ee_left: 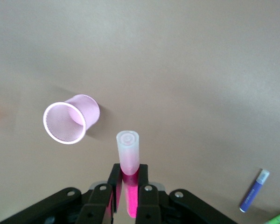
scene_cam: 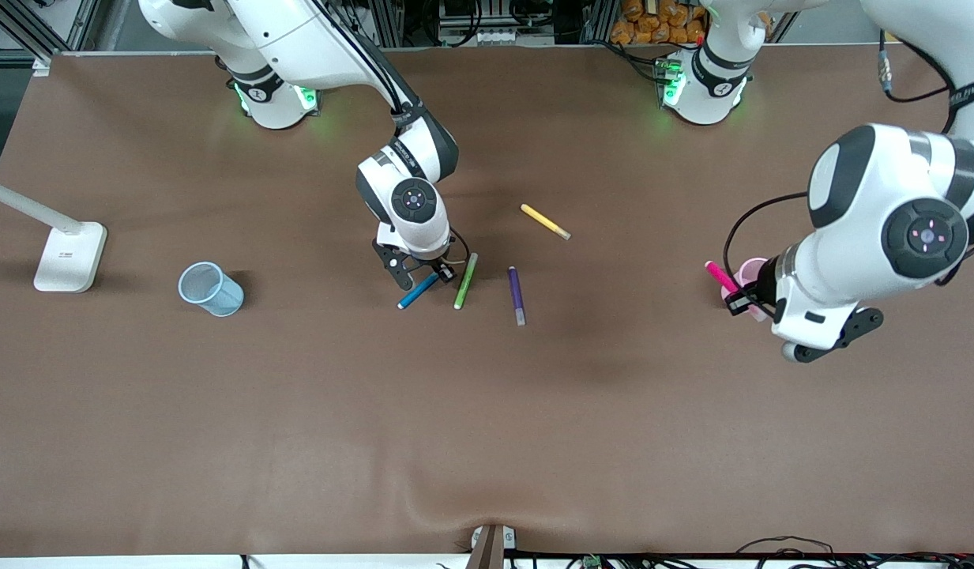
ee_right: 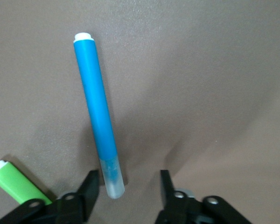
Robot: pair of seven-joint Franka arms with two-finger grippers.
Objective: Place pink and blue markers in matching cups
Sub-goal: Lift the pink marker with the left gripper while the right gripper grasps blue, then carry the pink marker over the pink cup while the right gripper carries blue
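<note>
- Nearest the front camera among the table's things, the purple marker point(scene_cam: 517, 295) was found lying near the table's middle, unclaimed by the task.
- The right gripper point(scene_cam: 420, 278) was set low over the blue marker point(scene_cam: 418, 291), its jaws parted and straddling the capped end without a visible grip, presumably so that it could be pinched.
- Just beside it lay the green marker point(scene_cam: 465, 280); the yellow marker point(scene_cam: 545, 221) lay farther from the camera.
- The blue cup point(scene_cam: 210, 288) stood toward the right arm's end.
- The left gripper point(ee_left: 129, 186) was clamped on the pink marker point(ee_left: 128, 161), held above and beside the pink cup point(ee_left: 71, 118), toward the left arm's end, seemingly for dropping in.
- No legible writing was made out on the markers or cups.
</note>
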